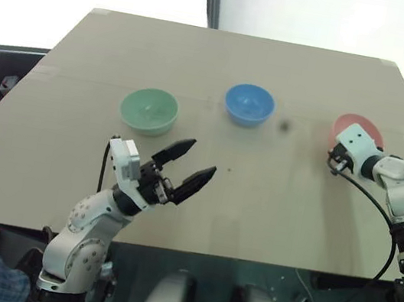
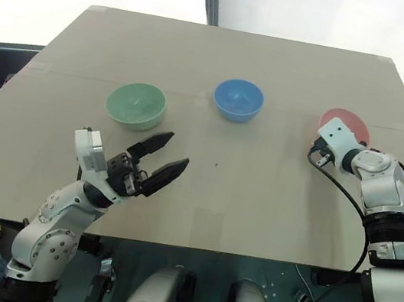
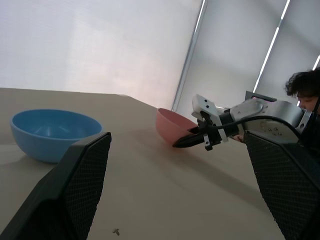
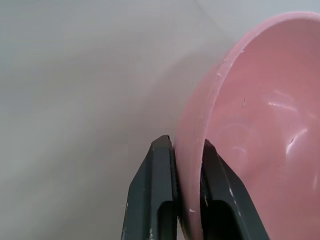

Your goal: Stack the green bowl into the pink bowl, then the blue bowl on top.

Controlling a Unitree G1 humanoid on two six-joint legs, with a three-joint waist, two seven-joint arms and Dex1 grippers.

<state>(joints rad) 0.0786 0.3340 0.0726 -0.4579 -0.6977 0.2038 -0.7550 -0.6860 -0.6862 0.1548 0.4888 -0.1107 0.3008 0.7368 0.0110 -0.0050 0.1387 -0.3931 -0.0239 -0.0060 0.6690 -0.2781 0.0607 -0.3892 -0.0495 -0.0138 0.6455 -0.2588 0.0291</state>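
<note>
One tan counter (image 1: 231, 71) carries three small bowls, set in a loose row well apart from one another: one green bowl (image 1: 149, 110) toward the robot's left, one blue bowl (image 1: 249, 104) in the middle, and one pink bowl (image 1: 368, 131) at the robot's right, near the counter's edge. All three stand on the counter and none is nested in another. Two claws are at work over the surface. The left claw (image 1: 188, 161) hangs above the near part of the counter, just short of the green bowl, its two black fingers spread wide and holding nothing. The right claw (image 4: 186, 165) has its two fingers pinched together on the pink bowl's rim, one finger outside the wall and one inside. One small dark speck (image 1: 285, 124) lies on the counter in front of the blue bowl.
</note>
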